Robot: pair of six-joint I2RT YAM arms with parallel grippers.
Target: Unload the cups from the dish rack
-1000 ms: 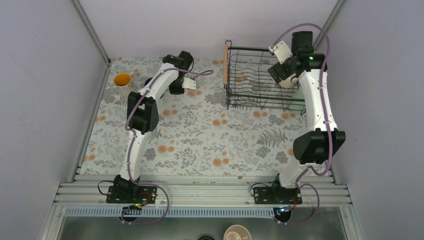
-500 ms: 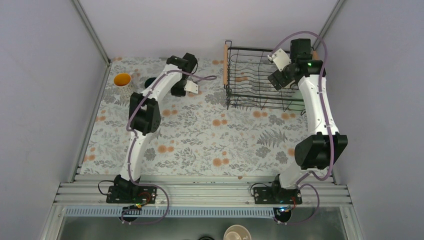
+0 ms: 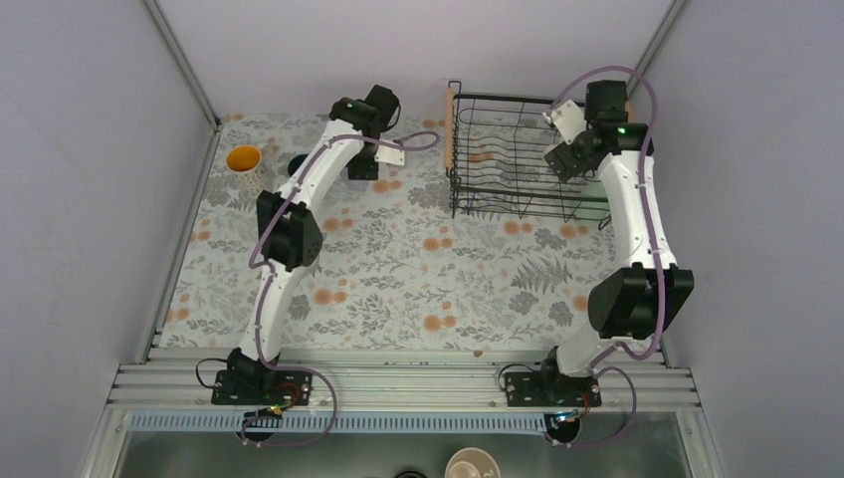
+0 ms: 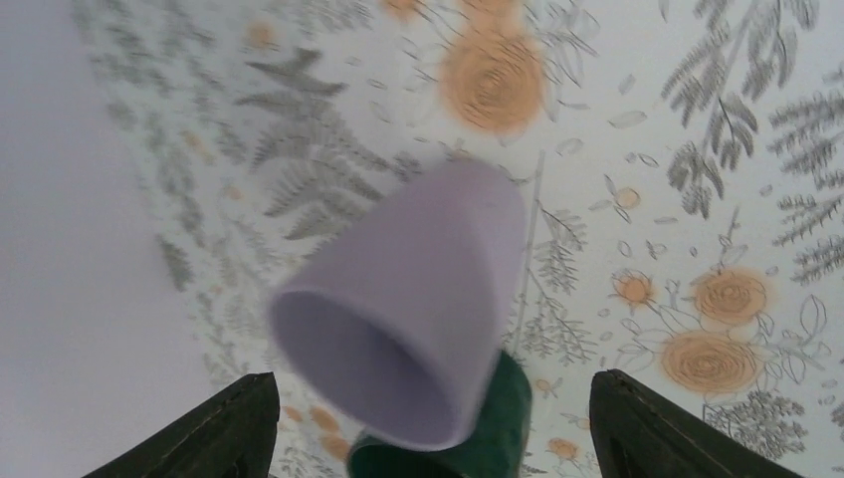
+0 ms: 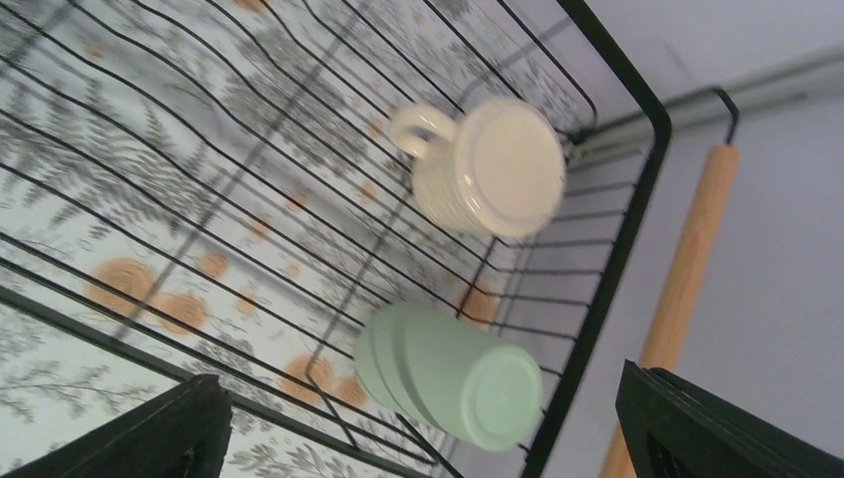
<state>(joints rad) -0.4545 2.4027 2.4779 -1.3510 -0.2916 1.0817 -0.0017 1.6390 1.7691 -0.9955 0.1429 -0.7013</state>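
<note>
The lavender tumbler [image 4: 418, 319] stands free between the spread fingers of my left gripper [image 4: 438, 438], which is open and touches nothing. The dark green mug [image 4: 498, 428] sits right behind the tumbler, partly hidden by it, and also shows from above [image 3: 299, 162]. The floral mug with the orange inside [image 3: 244, 158] stands at the far left. My right gripper [image 5: 433, 438] hangs open over the right end of the dish rack [image 3: 498, 98]. Below it are the mint green cup [image 5: 448, 373] and the cream mug [image 5: 493, 169], both bottom up.
The rack has a wooden handle [image 5: 687, 289] close to the right wall, and another [image 3: 449, 124] faces the left arm. Grey walls close in the table on three sides. A tan cup [image 3: 471, 463] sits below the near rail.
My left gripper has opened and let go of the lavender tumbler beside the green mug, and its wrist has drawn back. My right gripper has barely moved over the rack, still open.
</note>
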